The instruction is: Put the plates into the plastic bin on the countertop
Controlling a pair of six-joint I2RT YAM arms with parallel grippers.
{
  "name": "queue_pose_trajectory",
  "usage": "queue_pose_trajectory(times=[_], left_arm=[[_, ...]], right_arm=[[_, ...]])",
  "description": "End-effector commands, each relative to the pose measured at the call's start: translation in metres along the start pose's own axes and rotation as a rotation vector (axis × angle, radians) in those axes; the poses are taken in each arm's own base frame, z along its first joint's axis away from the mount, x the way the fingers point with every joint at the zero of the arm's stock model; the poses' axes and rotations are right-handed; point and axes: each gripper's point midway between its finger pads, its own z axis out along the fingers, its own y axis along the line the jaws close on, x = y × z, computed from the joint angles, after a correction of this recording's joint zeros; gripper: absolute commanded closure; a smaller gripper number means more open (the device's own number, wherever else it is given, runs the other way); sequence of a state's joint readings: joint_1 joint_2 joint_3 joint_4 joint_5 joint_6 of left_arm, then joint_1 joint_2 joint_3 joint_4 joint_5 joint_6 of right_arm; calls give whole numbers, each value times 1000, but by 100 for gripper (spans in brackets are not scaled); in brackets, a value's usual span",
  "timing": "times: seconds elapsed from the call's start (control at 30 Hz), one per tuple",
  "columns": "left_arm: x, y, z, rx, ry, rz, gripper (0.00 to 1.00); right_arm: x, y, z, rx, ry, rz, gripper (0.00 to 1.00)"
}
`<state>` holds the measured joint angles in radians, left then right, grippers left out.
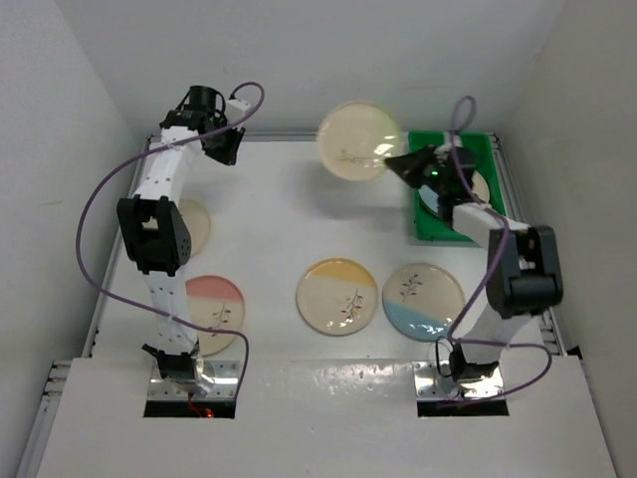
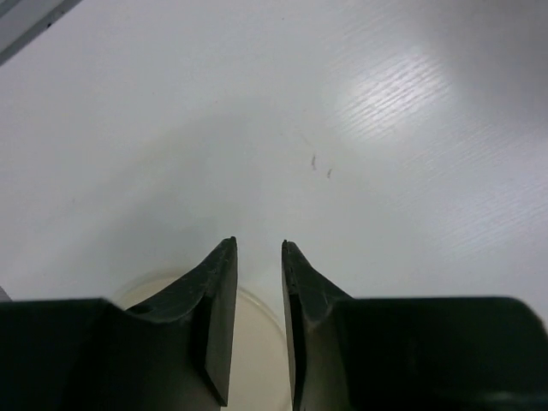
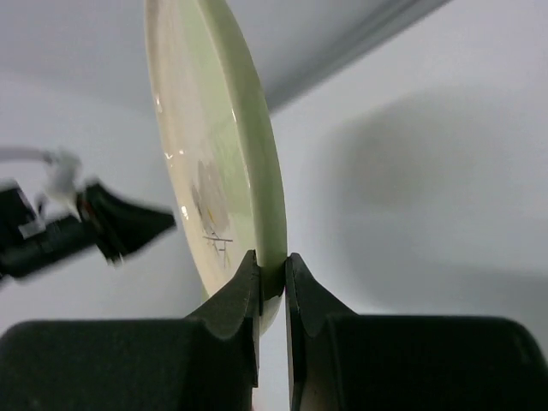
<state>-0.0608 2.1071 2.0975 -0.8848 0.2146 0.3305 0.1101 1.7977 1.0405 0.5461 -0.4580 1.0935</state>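
A white glossy countertop (image 1: 289,214) is being enclosed on three sides by plain white walls (image 1: 299,50); a soft patch of light is being reflected off it. A green plate (image 1: 356,139) is being held in the air just left of the green bin (image 1: 430,227) in the far right corner, its rim pinched between the jaws of the right gripper (image 3: 272,261); a second plate (image 1: 482,187) is lying in the bin, partly hidden by the arm. The left gripper (image 2: 259,248) is being held at the far left, jaws narrowly parted with nothing between them. A pink plate (image 1: 214,304), a yellow plate (image 1: 338,296) and a blue plate (image 1: 422,296) are lying flat nearer the bases.
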Motion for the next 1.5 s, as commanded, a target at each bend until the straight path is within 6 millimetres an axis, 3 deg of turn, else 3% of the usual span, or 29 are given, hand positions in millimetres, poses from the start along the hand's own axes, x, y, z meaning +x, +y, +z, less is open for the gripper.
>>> queue_pose_trajectory(times=[0.0,0.03,0.07,0.13,0.17,0.23,0.27,0.3,0.4,0.67,0.8,0.9,1.0,1.1,1.13,1.2,1.23,1.37,1.4,1.47], left_arm=[[1,12,-12,-64,-6,-30,70],[2,16,-13,-70,-5,-37,70],[6,15,-11,-66,5,-39,69],[5,13,-11,-56,0,-48,68],[5,13,-11,-56,0,-48,68],[5,12,-11,-47,-3,-48,68],[5,12,-11,-47,-3,-48,68],[5,12,-11,-47,-3,-48,68],[6,15,-11,-65,5,-39,66],[11,17,-12,-79,21,-32,65],[23,19,-11,-102,58,-27,56],[33,32,-14,-169,93,-63,41],[57,68,-17,-271,142,-160,26],[89,113,-26,-329,173,-272,18],[106,136,-37,-365,180,-330,17],[137,150,-32,-366,227,-383,14],[153,162,-38,-375,238,-424,13],[204,165,-29,-327,309,-510,11],[207,163,-28,-301,300,-524,13],[231,160,-20,-266,335,-567,18]], right_arm=[[-98,-14,-70,43,-389,58,100],[-109,-46,-90,120,-464,115,100],[-110,-50,-106,138,-498,123,100],[-129,-80,-137,221,-602,144,100],[-124,-98,-154,286,-659,158,100],[-136,-115,-178,325,-737,182,100],[-128,-129,-186,361,-756,207,100],[-133,-136,-195,374,-783,209,100],[-130,-152,-193,400,-766,226,100],[-119,-188,-160,483,-588,253,99],[-97,-209,-159,632,-482,308,74],[-86,-218,-166,728,-442,311,61],[-75,-225,-170,814,-374,285,60],[-86,-218,-166,816,-362,235,59],[-82,-220,-169,839,-339,234,59],[-88,-214,-168,847,-319,183,57],[-85,-216,-172,874,-301,185,57],[-85,-194,-163,879,-208,46,50],[-84,-185,-161,877,-202,11,50],[-78,-170,-151,858,-164,-62,49]])
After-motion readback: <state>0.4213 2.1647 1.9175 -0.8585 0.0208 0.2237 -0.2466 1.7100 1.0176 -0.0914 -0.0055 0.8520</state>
